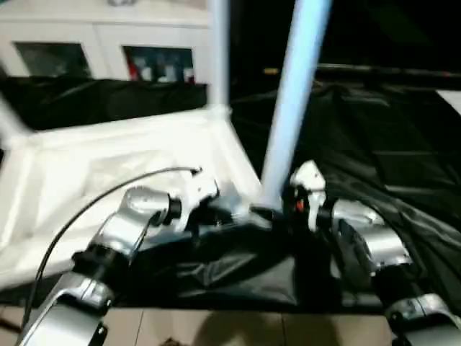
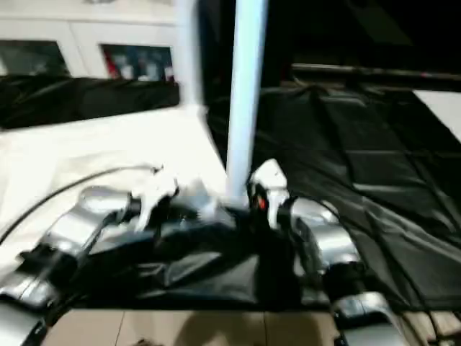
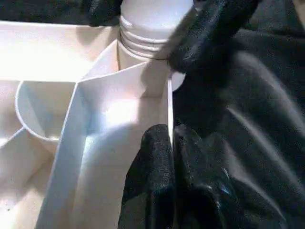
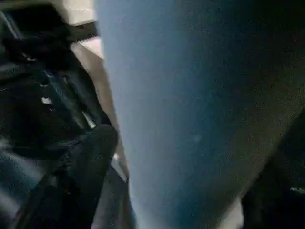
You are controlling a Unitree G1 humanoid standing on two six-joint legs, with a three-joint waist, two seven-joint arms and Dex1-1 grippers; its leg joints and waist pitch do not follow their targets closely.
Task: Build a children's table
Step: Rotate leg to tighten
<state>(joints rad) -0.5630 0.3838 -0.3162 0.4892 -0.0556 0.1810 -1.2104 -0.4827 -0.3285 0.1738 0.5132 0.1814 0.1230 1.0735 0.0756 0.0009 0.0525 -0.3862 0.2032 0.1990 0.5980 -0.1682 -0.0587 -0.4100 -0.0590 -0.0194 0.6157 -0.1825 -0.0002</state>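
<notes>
Although turned upside down, lying flat on one black sheet [image 1: 374,144]: one children's table [image 1: 108,166], white, ribbed underside facing up. Counted on it, two legs plainly upright. First leg [image 1: 292,108] rising from the table's near right corner, close to both hands, its ribbed base set in the corner socket. Second leg [image 1: 220,50] standing at the table's far right corner. At the table's left edge, one more white bar, slanted and cut by the frame; cannot tell if also a leg.

Two silver forearms reaching toward the table's near right corner. Left hand [image 3: 167,157] closed narrow on the table's thin rim wall, one black finger [image 3: 150,162] inside the rim and one outside, just beside the first leg's socket. Right hand [image 1: 288,205] down at the base of the first leg, on the side away from the table's middle; gripping the leg or loose around it, cannot tell.

One black cable [image 1: 86,209] curving over the table above the left forearm. Behind the table's far edge, one white cabinet [image 1: 101,36] with two glass doors.
</notes>
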